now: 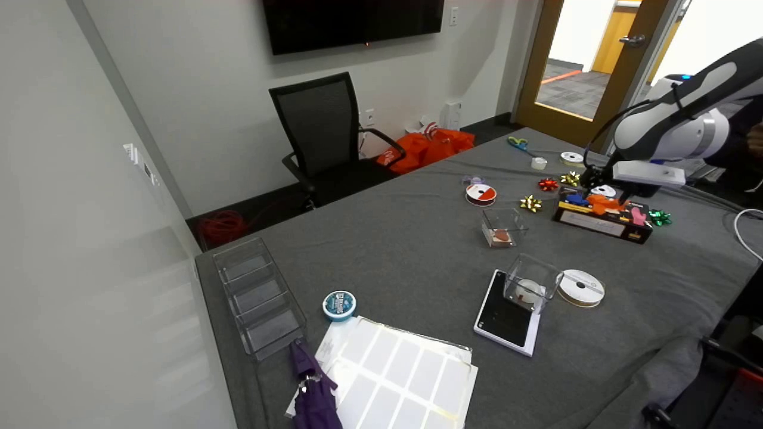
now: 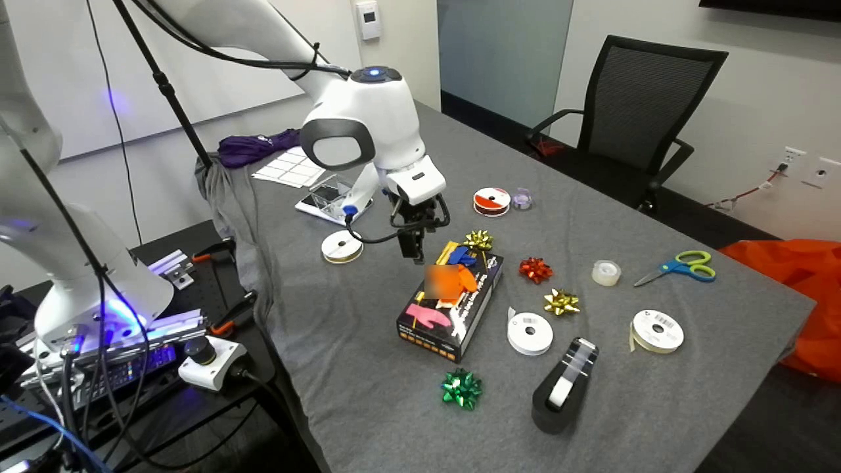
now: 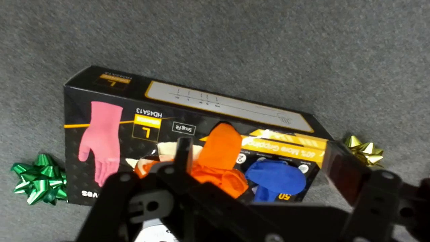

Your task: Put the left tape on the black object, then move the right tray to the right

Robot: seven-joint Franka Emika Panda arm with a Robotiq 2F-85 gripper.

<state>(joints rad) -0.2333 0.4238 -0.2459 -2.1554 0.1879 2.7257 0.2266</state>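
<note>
The left tape, a flat white roll (image 1: pixel 581 286), lies on the table beside a black-faced white tablet (image 1: pixel 505 316); it also shows in an exterior view (image 2: pixel 341 246). A clear tray (image 1: pixel 517 273) with a small white roll inside stands on the tablet. Another clear tray (image 1: pixel 505 219) stands behind it. A black glove box (image 2: pixel 460 322) with orange and blue gloves on top lies under my gripper (image 2: pixel 420 244). In the wrist view my gripper (image 3: pixel 260 144) is open, its fingers wide apart over the box (image 3: pixel 100 90), with nothing held. Its distance from the gloves is unclear.
Bows in green (image 2: pixel 462 389), red (image 2: pixel 535 269) and gold surround the box. Two more white rolls (image 2: pixel 529 333) (image 2: pixel 657 330), a black tape dispenser (image 2: pixel 565 387) and scissors (image 2: pixel 683 266) lie nearby. A compartment tray (image 1: pixel 260 305), white sheets (image 1: pixel 399 381) and a purple umbrella (image 1: pixel 316 393) lie at the far end.
</note>
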